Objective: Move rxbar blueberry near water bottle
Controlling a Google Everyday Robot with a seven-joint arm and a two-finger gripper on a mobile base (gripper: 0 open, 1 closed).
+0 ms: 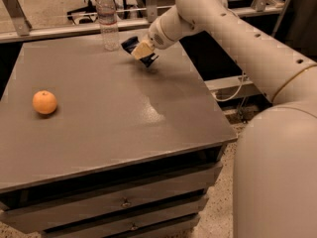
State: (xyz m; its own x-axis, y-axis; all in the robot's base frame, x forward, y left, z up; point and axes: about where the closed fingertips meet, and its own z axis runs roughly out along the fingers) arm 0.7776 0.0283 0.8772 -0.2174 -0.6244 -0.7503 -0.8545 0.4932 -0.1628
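The water bottle (108, 19) stands upright at the far edge of the grey table (109, 113), clear with a white cap. My gripper (140, 51) reaches in from the right and is shut on the rxbar blueberry (132, 45), a dark navy wrapper that sticks out from between the tan fingers. The bar is held a little above the tabletop, just right of the bottle and apart from it.
An orange (45, 102) lies on the left part of the table. Drawers (124, 202) run below the front edge. A metal rail (59, 29) and chair legs are behind the table. My white arm (247, 48) fills the right side.
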